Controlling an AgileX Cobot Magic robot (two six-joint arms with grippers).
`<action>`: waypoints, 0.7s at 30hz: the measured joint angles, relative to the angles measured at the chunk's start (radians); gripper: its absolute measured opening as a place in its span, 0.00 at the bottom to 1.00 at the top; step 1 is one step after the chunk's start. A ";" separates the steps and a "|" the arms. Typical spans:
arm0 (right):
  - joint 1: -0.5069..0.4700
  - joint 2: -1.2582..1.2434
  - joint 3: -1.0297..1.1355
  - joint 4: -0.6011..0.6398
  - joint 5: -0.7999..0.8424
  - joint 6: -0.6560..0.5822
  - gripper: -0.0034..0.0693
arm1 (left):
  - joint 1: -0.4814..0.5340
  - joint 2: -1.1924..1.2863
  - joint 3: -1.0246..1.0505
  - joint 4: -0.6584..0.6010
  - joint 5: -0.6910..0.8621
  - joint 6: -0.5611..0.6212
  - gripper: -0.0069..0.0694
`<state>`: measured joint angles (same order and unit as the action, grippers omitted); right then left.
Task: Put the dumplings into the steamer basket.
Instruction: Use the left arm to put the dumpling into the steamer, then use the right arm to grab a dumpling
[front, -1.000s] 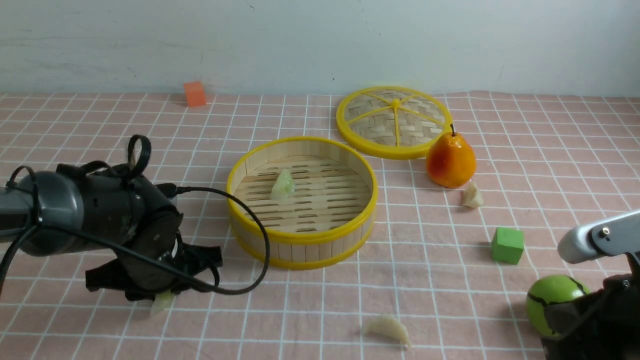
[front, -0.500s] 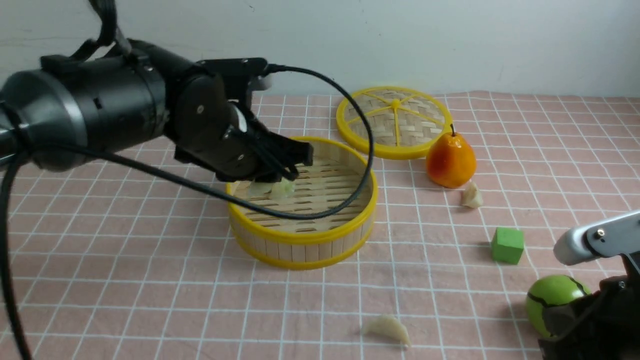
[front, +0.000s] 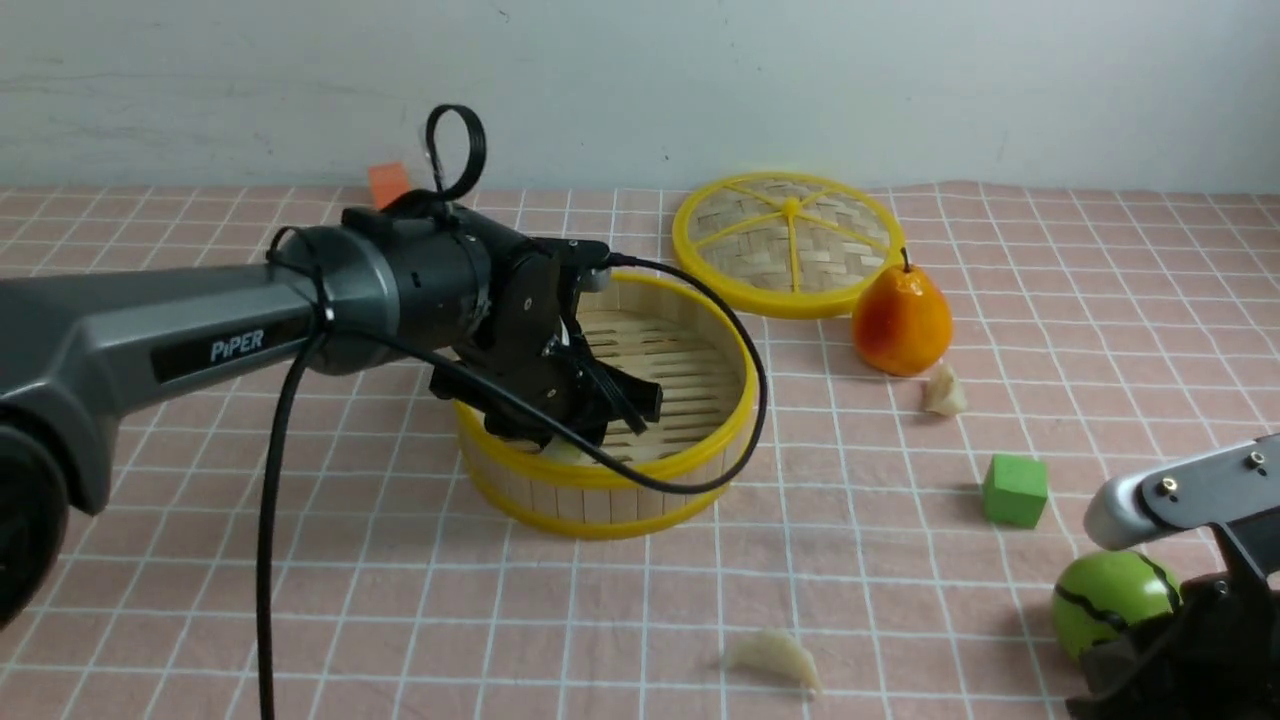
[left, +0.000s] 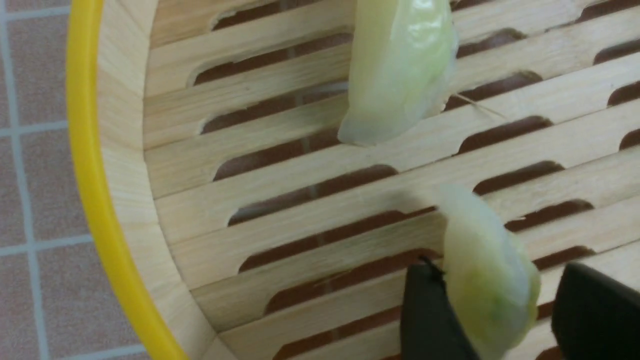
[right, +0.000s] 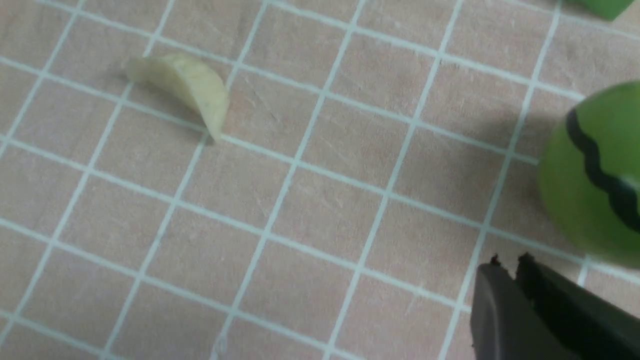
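Left tool (front: 615, 410) is inside the steamer basket (front: 600, 500), low over the slatted floor. In the left wrist view, a pale green dumpling (left: 490, 280) sits between the fingers. It touches one finger and there is a clear gap to the other, so we read the jaws as parted and the piece as let go, resting on the slats. The other green dumpling (left: 400, 65) lies near it on the same floor, not touching it. That makes two in the basket.

Two cream ones are out on the surface. One lies just beside the pear (front: 900, 320). The other, the near cream dumpling (front: 775, 657), lies at the front edge.

Right tool (right: 510, 262): fingertips are drawn almost together with nothing between them. It hangs low, just beside the striped green ball (front: 1110, 600).

Key relation, in our judgement: the near cream dumpling lies to the right tool's left across bare cloth. The right arm is nearer to it than the left arm. Its long axis runs roughly side to side in the front view, dipping slightly toward the right. A grip should therefore close front to back, across the narrow width. The right jaws would need to open first.
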<state>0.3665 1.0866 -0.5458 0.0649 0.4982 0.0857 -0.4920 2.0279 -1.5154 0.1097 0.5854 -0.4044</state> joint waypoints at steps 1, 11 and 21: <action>0.000 0.001 0.000 0.000 0.007 0.002 0.14 | 0.000 -0.002 -0.001 0.000 0.002 -0.002 0.57; -0.009 0.183 -0.308 -0.136 0.176 0.085 0.51 | -0.001 -0.439 -0.046 0.016 0.176 -0.012 0.50; -0.194 0.655 -0.711 -0.096 0.104 0.158 0.59 | -0.001 -0.971 0.301 0.075 0.226 -0.014 0.17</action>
<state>0.1721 1.7420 -1.2569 -0.0308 0.6024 0.2432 -0.4929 1.0572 -1.2148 0.1852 0.8118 -0.4188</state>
